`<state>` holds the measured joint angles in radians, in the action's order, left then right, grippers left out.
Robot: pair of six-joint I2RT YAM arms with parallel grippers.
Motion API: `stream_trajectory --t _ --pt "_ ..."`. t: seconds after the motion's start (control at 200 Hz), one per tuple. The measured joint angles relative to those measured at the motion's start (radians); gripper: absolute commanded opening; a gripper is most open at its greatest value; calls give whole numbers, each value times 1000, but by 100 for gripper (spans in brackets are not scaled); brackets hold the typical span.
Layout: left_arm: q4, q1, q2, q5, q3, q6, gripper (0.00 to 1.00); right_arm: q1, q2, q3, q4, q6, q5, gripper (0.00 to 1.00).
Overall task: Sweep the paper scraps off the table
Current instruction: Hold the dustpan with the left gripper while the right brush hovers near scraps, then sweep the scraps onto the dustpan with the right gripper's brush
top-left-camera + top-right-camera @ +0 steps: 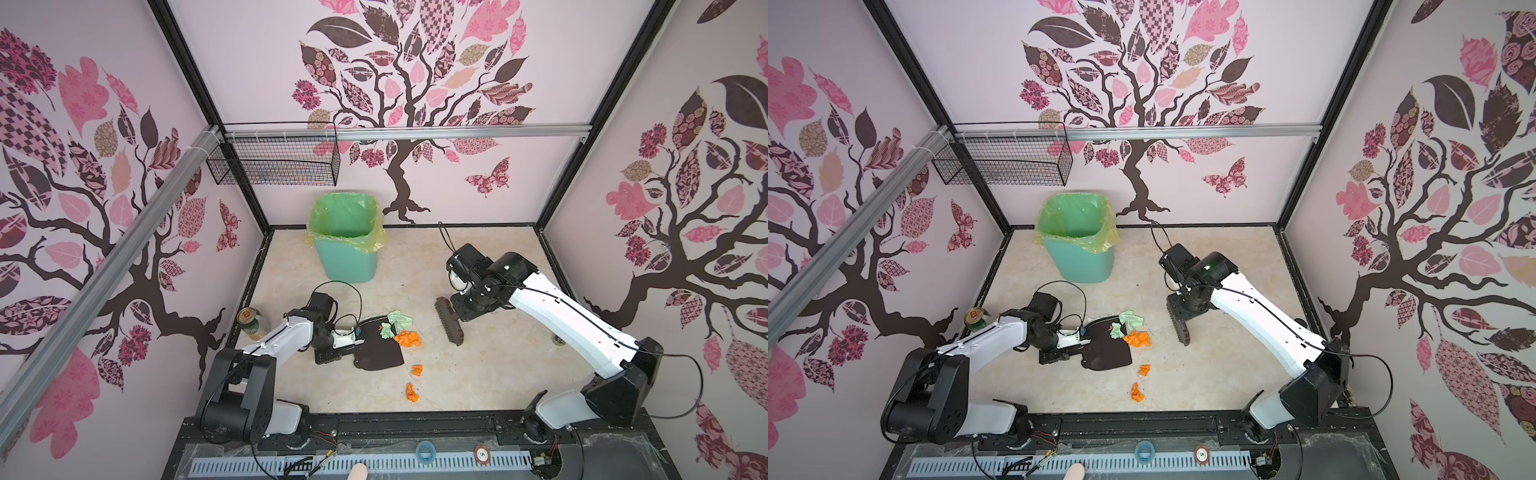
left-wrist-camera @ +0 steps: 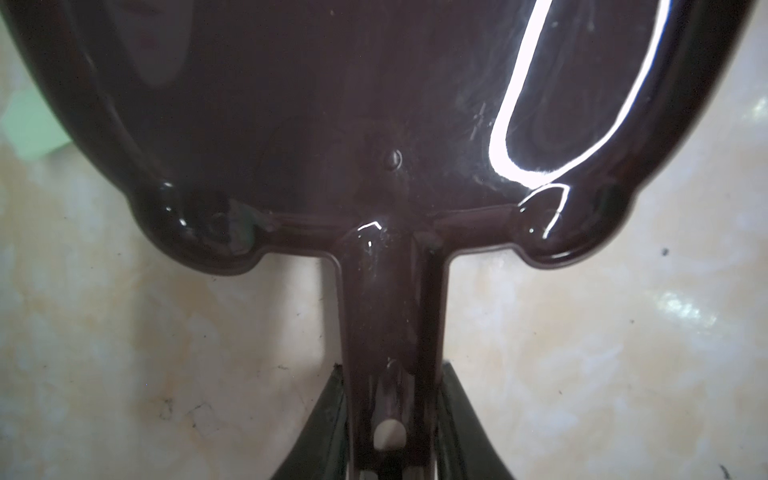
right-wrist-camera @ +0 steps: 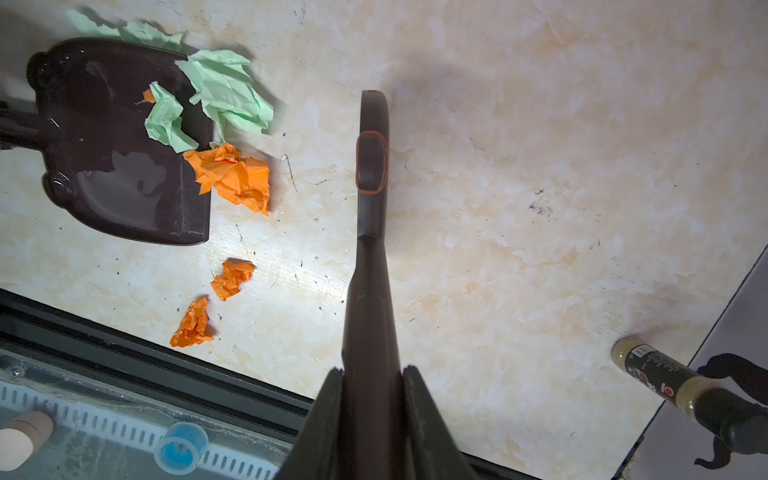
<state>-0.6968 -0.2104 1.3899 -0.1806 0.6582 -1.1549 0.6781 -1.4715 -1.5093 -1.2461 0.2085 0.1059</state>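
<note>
A dark brown dustpan (image 1: 380,353) (image 1: 1106,353) (image 3: 116,145) lies flat on the cream table (image 1: 498,365). My left gripper (image 2: 392,370) (image 1: 349,345) is shut on its handle, one finger on each side. Mint green paper scraps (image 1: 400,319) (image 3: 228,91) and an orange wad (image 1: 407,338) (image 3: 232,174) sit at the pan's mouth, partly on it. Two more orange scraps (image 1: 417,370) (image 3: 191,324) lie nearer the front edge. My right gripper (image 3: 372,370) (image 1: 467,307) is shut on the handle of a dark brush (image 1: 449,322) (image 1: 1179,328), which is right of the scraps.
A mint-green bin (image 1: 347,241) (image 1: 1077,241) with a yellow-green liner stands at the back. A can (image 1: 251,322) stands by the left wall and a small bottle (image 3: 656,374) stands by the right wall. A wire basket (image 1: 274,160) hangs on the back rail.
</note>
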Motion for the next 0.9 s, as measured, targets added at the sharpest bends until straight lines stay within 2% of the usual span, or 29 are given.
stream_trajectory --t 0.4,0.63,0.9 --pt "2 0 -8 3 -4 0 22 0 -51 -24 14 -5 -9 0" --pt "4 0 -12 5 -6 0 20 24 -252 -224 -8 -8 -32 0" --pt "1 0 -13 8 -6 1 19 156 -391 -398 -20 -2 -37 0"
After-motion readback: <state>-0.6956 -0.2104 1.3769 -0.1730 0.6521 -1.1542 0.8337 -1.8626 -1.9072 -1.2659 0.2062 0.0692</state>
